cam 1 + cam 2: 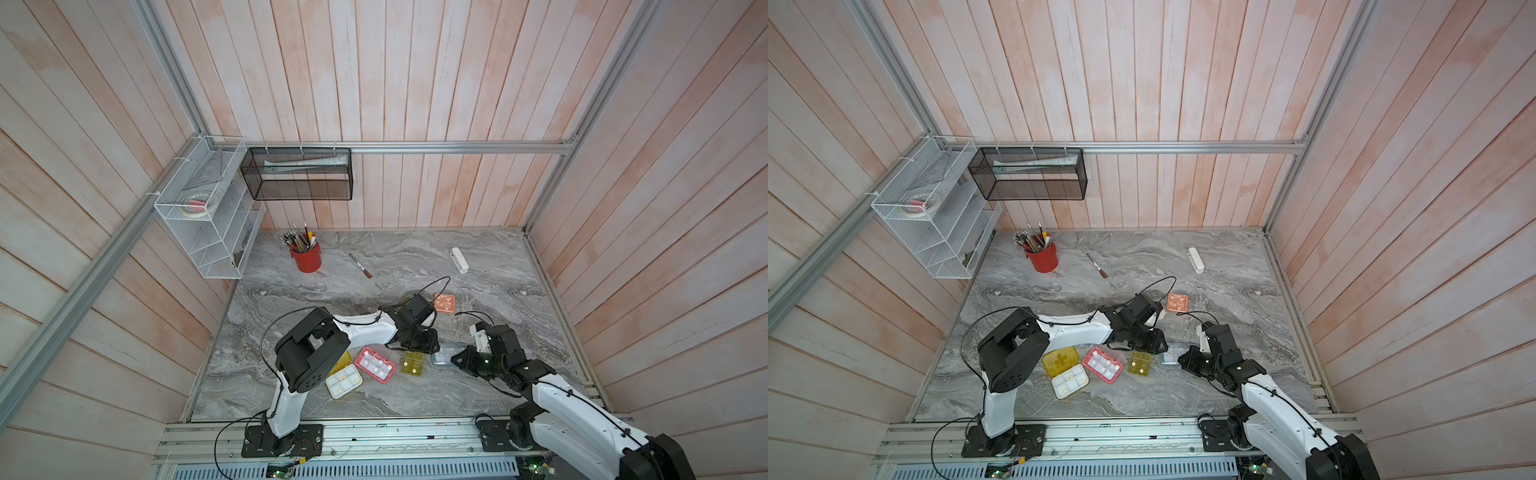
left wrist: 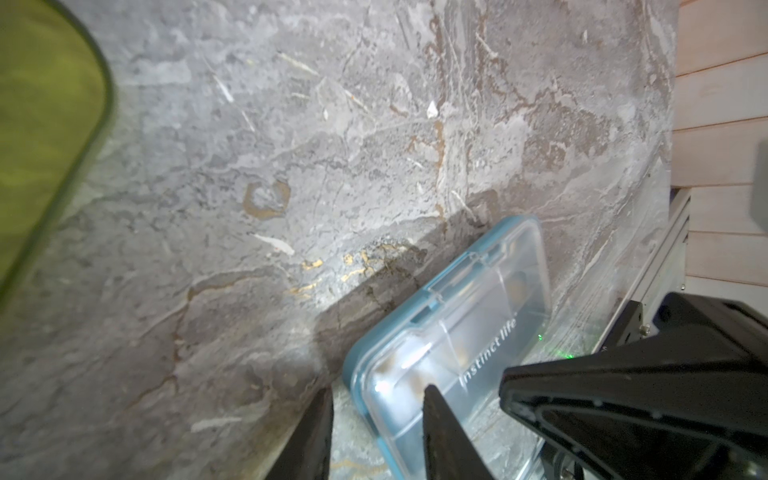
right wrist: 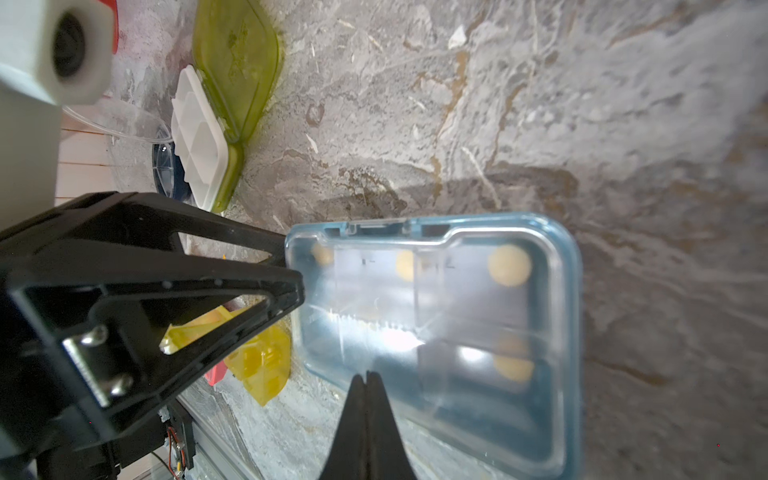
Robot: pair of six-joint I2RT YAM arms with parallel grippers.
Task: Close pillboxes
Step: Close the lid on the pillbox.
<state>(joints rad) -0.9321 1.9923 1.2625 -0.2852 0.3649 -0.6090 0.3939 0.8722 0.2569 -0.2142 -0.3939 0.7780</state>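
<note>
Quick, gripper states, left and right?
Left gripper: part shut, jaws astride the blue-grey pillbox corner, apparently gripping it.
Right gripper: shut, empty, tips over that pillbox.

a robot lab cell dressed as a home desk corner: plank walls (image 1: 415, 83) boxed in by an aluminium frame (image 1: 457, 146), a marble-look counter (image 1: 415, 257), two arms (image 1: 365, 328) bolted to a slotted rail (image 1: 395, 436) (cables hanging loose), a wire rack (image 1: 199, 216) and mesh basket (image 1: 299, 174) tied up, a cup of pens (image 1: 306, 257).
</note>
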